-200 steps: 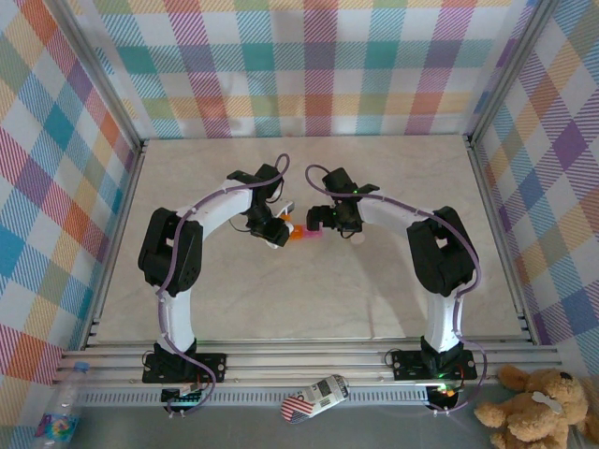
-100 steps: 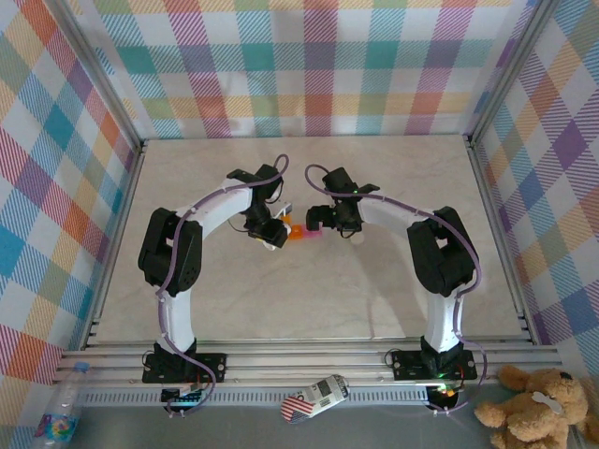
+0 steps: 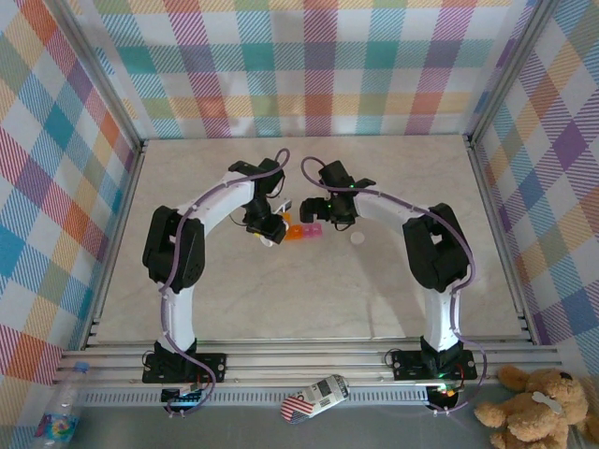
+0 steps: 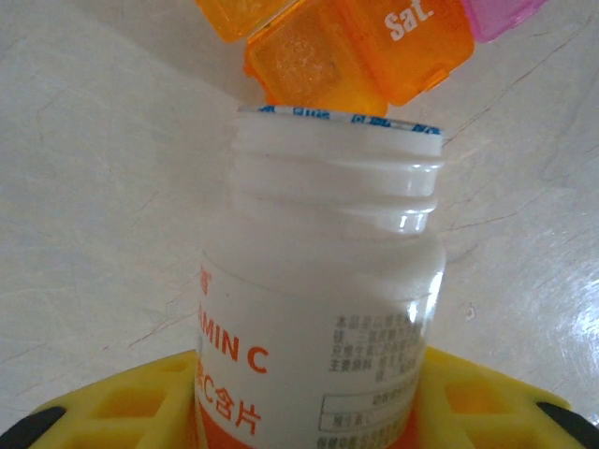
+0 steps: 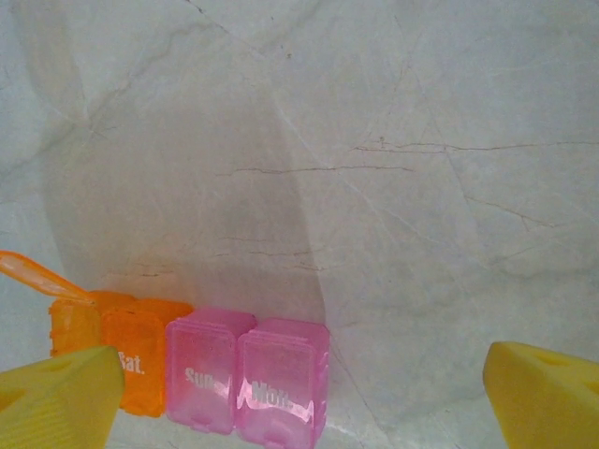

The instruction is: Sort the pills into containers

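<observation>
Now the left jaws clamp the uncapped bottle (image 4: pixel 323 309), mouth just short of the open orange box (image 4: pixel 314 58) ending the containers strip (image 5: pixel 215 369), which lies crosswise on the bench (image 3: pixel 374 290); right jaws gape empty just beside it.

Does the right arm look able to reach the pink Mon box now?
Probably yes. The right end effector is open, the pink Mon box lies just ahead with nothing between, and the bottle is over by the orange boxes.
</observation>
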You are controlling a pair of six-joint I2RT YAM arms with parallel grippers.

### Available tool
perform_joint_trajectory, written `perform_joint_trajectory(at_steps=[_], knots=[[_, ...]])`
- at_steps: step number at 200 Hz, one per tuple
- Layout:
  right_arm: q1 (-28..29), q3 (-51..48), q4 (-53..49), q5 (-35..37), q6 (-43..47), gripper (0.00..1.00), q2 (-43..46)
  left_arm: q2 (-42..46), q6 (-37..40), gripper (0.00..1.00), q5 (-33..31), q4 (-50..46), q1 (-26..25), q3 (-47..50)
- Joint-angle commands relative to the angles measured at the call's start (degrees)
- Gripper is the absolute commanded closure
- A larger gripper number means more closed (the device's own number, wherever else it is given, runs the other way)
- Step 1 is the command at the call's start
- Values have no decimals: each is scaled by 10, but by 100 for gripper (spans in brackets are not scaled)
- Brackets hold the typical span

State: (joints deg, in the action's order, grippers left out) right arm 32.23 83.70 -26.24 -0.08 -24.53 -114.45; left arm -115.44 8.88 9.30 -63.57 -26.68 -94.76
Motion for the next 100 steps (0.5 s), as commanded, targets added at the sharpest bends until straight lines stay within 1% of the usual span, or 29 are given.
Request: perform_joint_trajectory(at_steps=[1, 71, 100], knots=[[1, 15, -10, -2, 11, 2, -15, -14, 10, 100, -5, -30, 1, -16], [1, 11, -6, 1, 6, 2, -35, -29, 7, 100, -11, -35, -2, -39], [1, 13, -6, 3, 8, 2, -45, -43, 5, 100, -23, -46, -6, -56]])
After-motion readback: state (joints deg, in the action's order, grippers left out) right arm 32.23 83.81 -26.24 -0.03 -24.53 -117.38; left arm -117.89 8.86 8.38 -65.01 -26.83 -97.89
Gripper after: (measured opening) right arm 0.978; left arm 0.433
